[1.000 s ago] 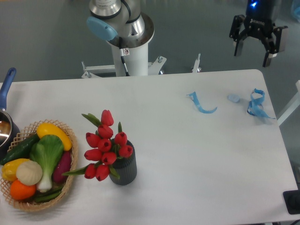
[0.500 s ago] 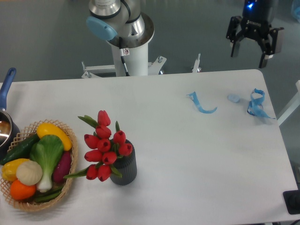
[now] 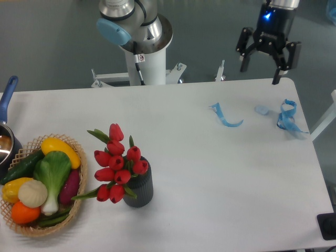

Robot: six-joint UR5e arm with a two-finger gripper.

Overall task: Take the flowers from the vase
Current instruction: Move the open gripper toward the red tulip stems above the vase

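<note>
Far from hand [image 3: 260, 71], flowers [image 3: 116, 163], near-left

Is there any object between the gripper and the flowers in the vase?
Nothing visible blocks the way. The open gripper hangs above the table's far right edge; the flowers stand in the vase near the front left. The blue ribbon lies flat beside the route.

I am not finding any text, label, brand, number or sign that I can read anywhere in this view. Nothing legible is showing on my gripper [image 3: 260, 69] at the upper right of the frame, nor on my arm's base [image 3: 140, 31] at the top centre.
</note>
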